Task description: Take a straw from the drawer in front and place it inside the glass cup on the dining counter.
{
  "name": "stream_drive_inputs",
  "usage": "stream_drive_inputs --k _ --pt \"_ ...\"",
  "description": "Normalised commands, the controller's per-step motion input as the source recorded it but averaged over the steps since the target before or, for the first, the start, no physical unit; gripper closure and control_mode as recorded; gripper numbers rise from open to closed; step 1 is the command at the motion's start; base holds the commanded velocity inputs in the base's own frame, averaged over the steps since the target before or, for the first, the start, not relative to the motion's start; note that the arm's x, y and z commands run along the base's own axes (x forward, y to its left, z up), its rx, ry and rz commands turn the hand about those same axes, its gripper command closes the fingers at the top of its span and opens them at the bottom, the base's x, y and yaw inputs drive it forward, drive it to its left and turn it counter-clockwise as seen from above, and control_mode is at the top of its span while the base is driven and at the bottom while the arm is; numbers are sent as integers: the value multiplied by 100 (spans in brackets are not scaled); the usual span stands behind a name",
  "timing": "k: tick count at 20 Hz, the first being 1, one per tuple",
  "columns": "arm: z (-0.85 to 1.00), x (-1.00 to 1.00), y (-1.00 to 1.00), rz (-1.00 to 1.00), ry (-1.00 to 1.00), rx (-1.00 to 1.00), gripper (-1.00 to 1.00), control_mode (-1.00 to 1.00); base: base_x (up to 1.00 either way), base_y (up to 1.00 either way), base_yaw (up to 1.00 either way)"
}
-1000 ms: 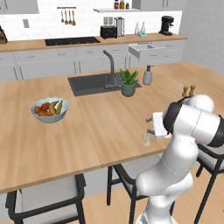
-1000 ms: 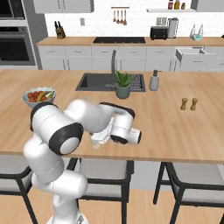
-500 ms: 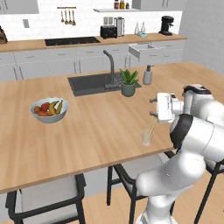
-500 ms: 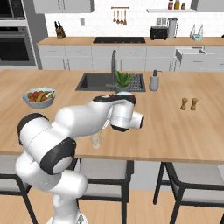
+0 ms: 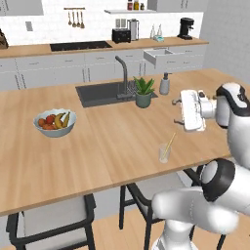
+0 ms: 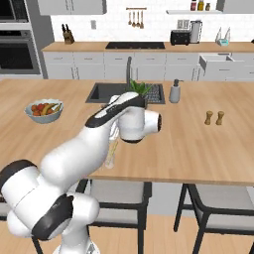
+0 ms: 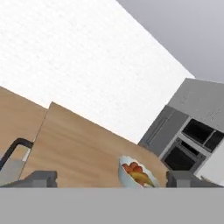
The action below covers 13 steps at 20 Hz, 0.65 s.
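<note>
the tool [image 5: 177,111] gapes wide, holding nothing.

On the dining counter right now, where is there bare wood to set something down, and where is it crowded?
Bare wood runs between the fruit bowl and the glass cup, and along the dining counter near edge. Another patch lies between the soap dispenser and the shakers. It is crowded by the sink, faucet and plant.

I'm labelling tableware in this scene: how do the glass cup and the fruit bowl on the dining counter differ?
The glass cup is small, clear and tall for its width; the fruit bowl is far wider, shallow and opaque pale. The glass cup holds one leaning straw; the fruit bowl holds mixed fruit. Both stand upright on the dining counter.
</note>
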Motion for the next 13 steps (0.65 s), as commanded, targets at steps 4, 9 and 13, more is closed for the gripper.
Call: stream_drive_inputs --k 4,9,13 --pt "6 -93 69 0 -4 -48 -100 -100 0 0 0" --pt "0 -48 97 1 0 -52 -100 -100 0 0 0" --pt "0 -15 100 3 0 -52 -100 -100 0 0 0"
